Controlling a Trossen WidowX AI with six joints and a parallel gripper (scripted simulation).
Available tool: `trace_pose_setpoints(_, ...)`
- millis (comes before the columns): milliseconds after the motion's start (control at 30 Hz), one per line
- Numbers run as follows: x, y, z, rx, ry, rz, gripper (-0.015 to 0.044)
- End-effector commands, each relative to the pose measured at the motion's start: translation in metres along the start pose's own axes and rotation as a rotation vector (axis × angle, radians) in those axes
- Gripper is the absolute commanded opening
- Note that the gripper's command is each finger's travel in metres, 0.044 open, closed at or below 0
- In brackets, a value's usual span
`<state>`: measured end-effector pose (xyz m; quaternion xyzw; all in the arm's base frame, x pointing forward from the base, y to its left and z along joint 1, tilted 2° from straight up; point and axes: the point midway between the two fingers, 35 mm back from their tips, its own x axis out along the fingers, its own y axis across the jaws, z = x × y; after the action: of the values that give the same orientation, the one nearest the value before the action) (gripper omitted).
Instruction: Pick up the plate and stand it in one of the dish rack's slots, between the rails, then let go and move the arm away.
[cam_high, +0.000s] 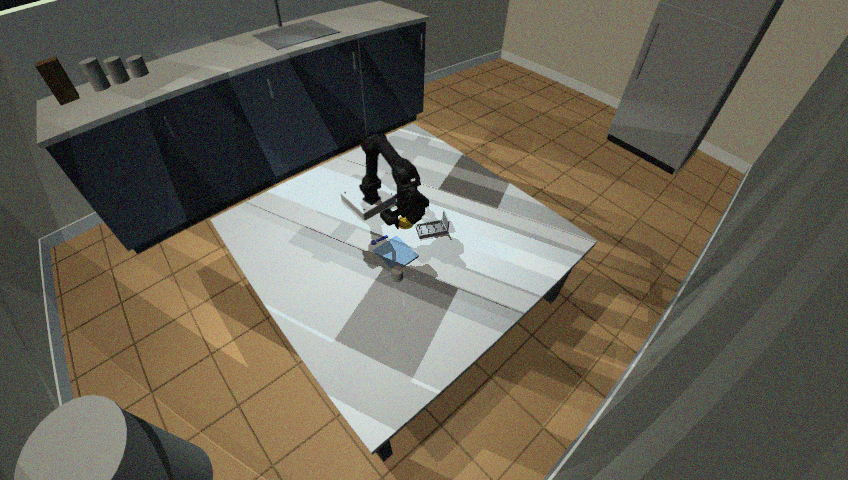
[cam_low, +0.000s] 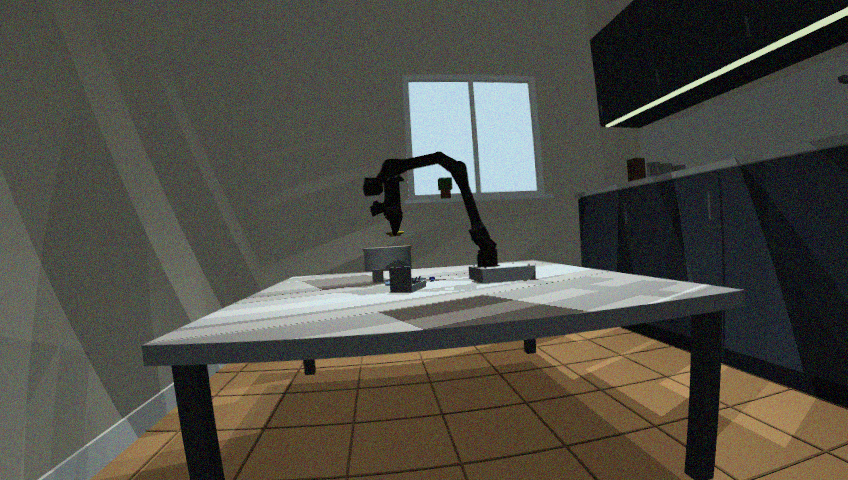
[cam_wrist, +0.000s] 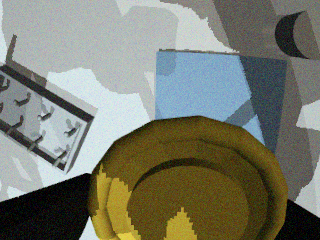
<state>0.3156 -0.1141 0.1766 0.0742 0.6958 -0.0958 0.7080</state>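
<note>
The yellow round plate (cam_high: 405, 223) (cam_low: 395, 232) (cam_wrist: 190, 195) is held flat, face toward the wrist camera, well above the table. My gripper (cam_low: 395, 231) (cam_wrist: 187, 200) is shut on it, with a black finger at each side of the plate in the wrist view; the fingertips are hidden by the plate in part. The grey dish rack (cam_high: 432, 228) (cam_low: 401, 279) (cam_wrist: 81, 145) stands on the table beside the held plate, at the left in the wrist view, with rows of short prongs and a taller end piece. Its slots look empty.
A blue square mat (cam_high: 397, 252) (cam_wrist: 200, 80) lies under and beyond the plate. A small dark cylinder (cam_high: 396, 274) (cam_wrist: 287, 35) stands past it. A thin blue tool (cam_high: 379, 240) lies at the mat's edge. The arm's grey base (cam_high: 364, 208) (cam_low: 502, 273) is behind.
</note>
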Motion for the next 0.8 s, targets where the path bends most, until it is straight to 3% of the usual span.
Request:
trace_pose_setpoints(0, -0.004, 0.029, -0.019, 0.098, -0.010, 0.001, 0.0000)
trace_pose_setpoints(300, 0.002, 0.080, -0.077, 0.376, -0.003, 0.007, 0.0000)
trace_pose_setpoints(533, 0.005, 0.082, -0.075, 0.378, -0.007, 0.020, 0.0000)
trace_pose_setpoints(767, 0.032, 0.094, -0.048, 0.337, -0.055, 0.154, 0.0000)
